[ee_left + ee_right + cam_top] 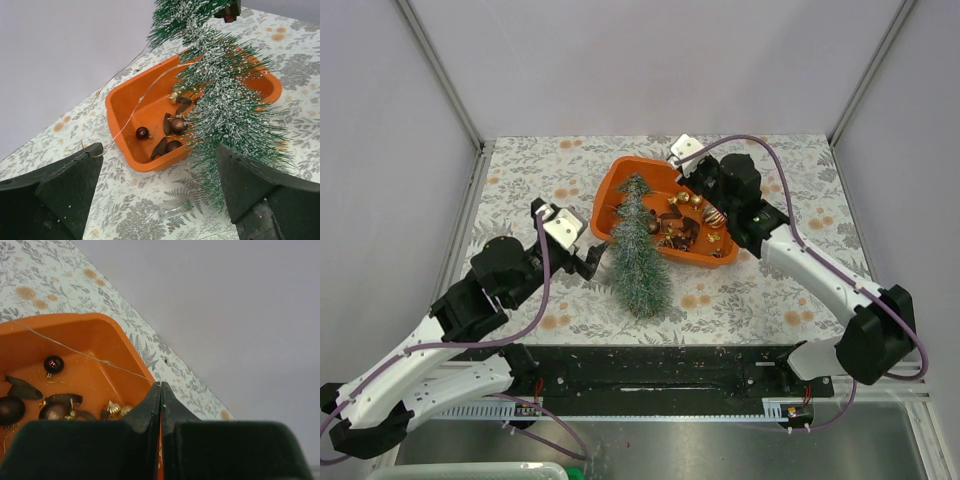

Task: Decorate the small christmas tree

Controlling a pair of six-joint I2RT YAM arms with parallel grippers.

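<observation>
The small christmas tree (638, 255) stands upright in front of the orange tray (620, 172), its wide base on the table. In the left wrist view the tree (225, 100) crosses the tray (120, 125). My left gripper (592, 262) is open and empty beside the tree, well above the table; its jaws (159, 150) stand wide, the right finger against the needles. My right gripper (694, 185) is over the tray's far right rim, shut (160, 384) on a thin wire (80, 354). The wire (145, 97) runs across the tray to my left finger's tip.
Dark red baubles (142, 132), brown pieces and gold baubles (114, 408) lie in the tray (95, 325). A small clear plastic case (175, 207) lies on the floral tablecloth between my left fingers. Grey walls close the back and sides.
</observation>
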